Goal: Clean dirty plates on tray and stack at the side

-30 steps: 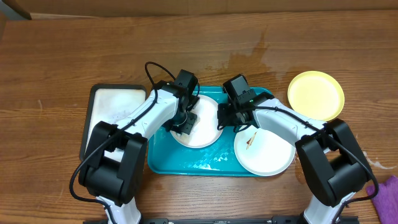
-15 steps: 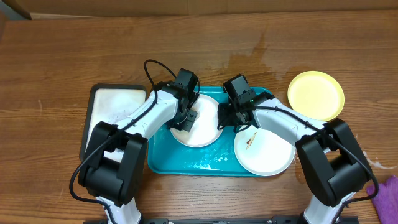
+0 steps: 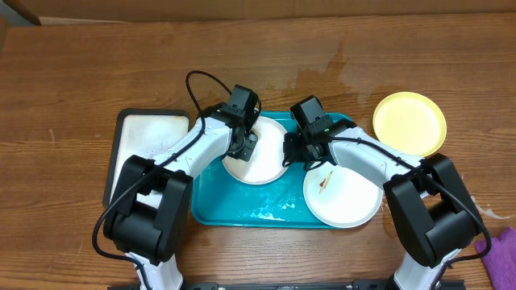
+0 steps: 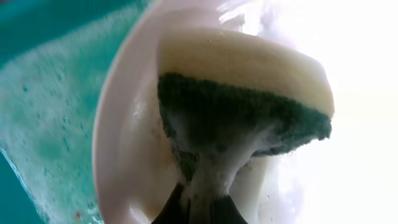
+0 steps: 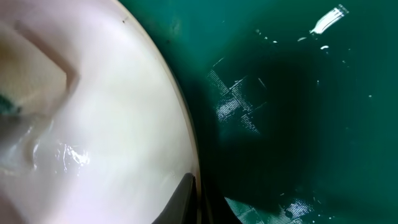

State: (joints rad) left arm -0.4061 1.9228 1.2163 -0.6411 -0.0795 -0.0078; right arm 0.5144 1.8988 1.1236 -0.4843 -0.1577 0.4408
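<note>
On the teal tray (image 3: 242, 211) lie two white plates. My left gripper (image 3: 248, 145) is shut on a yellow sponge with a green scrub side (image 4: 242, 81) and presses it onto the wet left plate (image 3: 262, 167). The fingers (image 4: 171, 211) pinch the sponge's lower end. My right gripper (image 3: 286, 157) is shut on that plate's right rim (image 5: 186, 149), with tray floor (image 5: 298, 112) beside it. The other white plate (image 3: 347, 201) carries an orange smear. A yellow-green plate (image 3: 409, 122) rests on the table to the right of the tray.
A white tray with a black rim (image 3: 145, 137) lies left of the teal tray. A purple cloth (image 3: 501, 254) shows at the lower right corner. A wet stain (image 3: 330, 72) marks the wood behind the tray. Soapy water films the tray floor (image 4: 50, 99).
My left gripper has slid the sponge toward the far side of the left plate. The right gripper has kept its hold on the rim, barely moving.
</note>
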